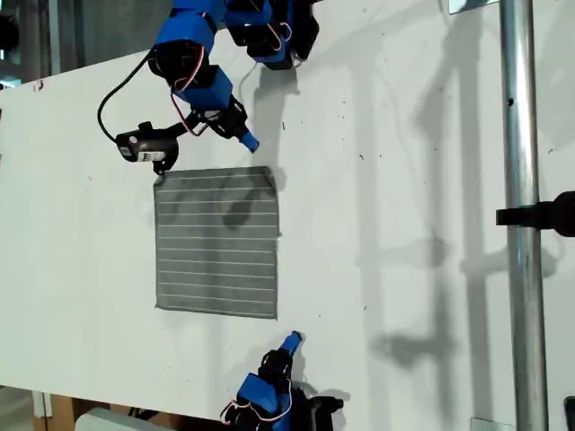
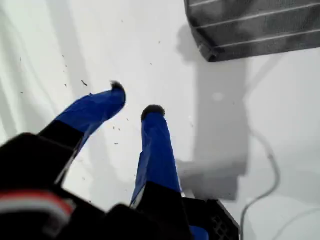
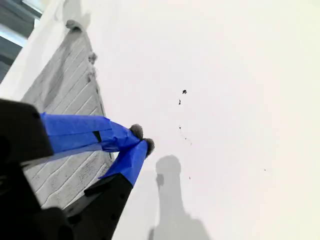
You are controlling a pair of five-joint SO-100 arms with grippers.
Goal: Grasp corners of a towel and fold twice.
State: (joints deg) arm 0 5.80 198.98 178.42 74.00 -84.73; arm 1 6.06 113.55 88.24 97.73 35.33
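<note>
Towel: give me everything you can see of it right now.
The towel is a grey, soft-looking cloth with thin white parallel stripes, roughly square, lying flat and unfolded on the white table. One far corner curls slightly. No gripper touches it; it sits between the two arms in the exterior view.

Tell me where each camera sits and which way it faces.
Exterior view: overhead, looking down at the white table and grey striped cloth towel; both blue arms show.
First wrist view: on my first gripper, facing a towel corner; its open blue fingers show.
Second wrist view: on my second gripper, looking along the towel's edge; its shut fingers show.
All three share the towel.
</note>
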